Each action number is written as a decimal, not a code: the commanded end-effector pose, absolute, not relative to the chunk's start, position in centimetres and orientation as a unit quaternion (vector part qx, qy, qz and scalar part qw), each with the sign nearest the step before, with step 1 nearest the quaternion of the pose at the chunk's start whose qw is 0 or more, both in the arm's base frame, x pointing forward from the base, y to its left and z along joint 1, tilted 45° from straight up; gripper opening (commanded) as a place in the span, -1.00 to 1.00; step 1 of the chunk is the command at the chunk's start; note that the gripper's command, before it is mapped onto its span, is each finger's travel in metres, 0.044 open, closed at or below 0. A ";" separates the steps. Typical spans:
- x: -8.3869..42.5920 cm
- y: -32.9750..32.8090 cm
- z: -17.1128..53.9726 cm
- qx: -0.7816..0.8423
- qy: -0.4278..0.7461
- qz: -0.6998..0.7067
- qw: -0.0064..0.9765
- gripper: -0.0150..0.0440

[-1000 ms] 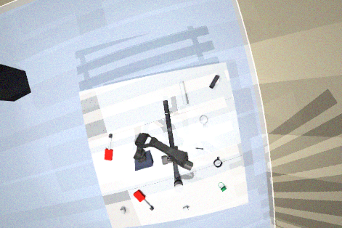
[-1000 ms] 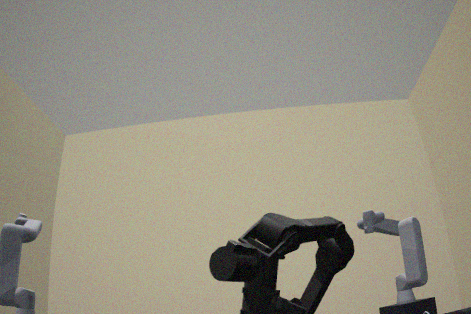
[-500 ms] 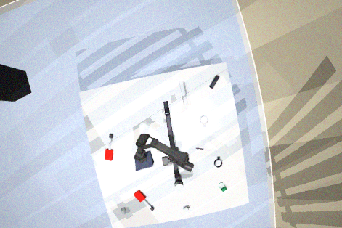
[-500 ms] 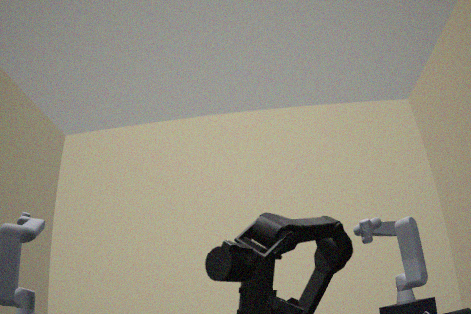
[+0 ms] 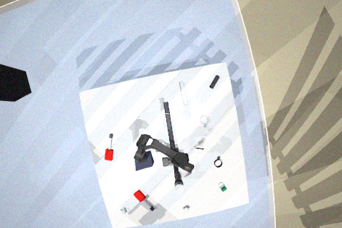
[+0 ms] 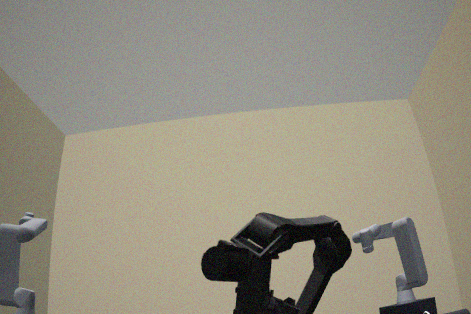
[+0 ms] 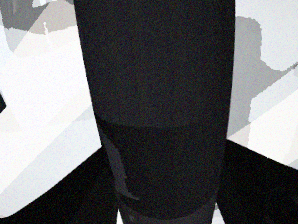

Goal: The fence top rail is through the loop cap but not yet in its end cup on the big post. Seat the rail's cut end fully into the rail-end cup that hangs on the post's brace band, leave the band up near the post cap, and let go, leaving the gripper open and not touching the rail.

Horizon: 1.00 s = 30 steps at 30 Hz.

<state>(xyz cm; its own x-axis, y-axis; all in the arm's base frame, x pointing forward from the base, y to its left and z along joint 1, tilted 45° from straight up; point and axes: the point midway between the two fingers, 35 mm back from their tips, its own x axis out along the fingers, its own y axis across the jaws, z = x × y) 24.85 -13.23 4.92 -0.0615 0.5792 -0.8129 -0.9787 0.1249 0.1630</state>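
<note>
The long dark rail [image 5: 169, 127] [image 7: 160, 75] runs under the arm toward a rounded piece [image 5: 178, 182], apparently the big post's top. A thin pale line crosses the rail near its far end; whether this is the loop cap is unclear. My gripper [image 5: 181, 160] [image 7: 160, 147] is over the rail's near part. In the wrist view the black fingers flank the rail closely, and it is shut on it. The arm hides the fingertips in the top view. The end cup and brace band cannot be told apart, nor how deep the cut end sits.
The arm's base [image 5: 144, 162] stands left of the rail. A grey block [image 5: 166, 162] lies close beside the rail. Two red blocks [image 5: 109, 155] [image 5: 139, 195] are farther left. To the right are a black ring [image 5: 218, 163], a green-and-white piece [image 5: 223, 187] and a dark bar [image 5: 214, 81].
</note>
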 end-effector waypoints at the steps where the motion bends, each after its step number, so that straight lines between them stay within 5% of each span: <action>1: 24.9 -14.1 4.9 -0.260 0.400 0.605 0.638 -0.49; 30: 24.7 -14.1 4.3 -0.253 0.396 0.612 0.636 -0.49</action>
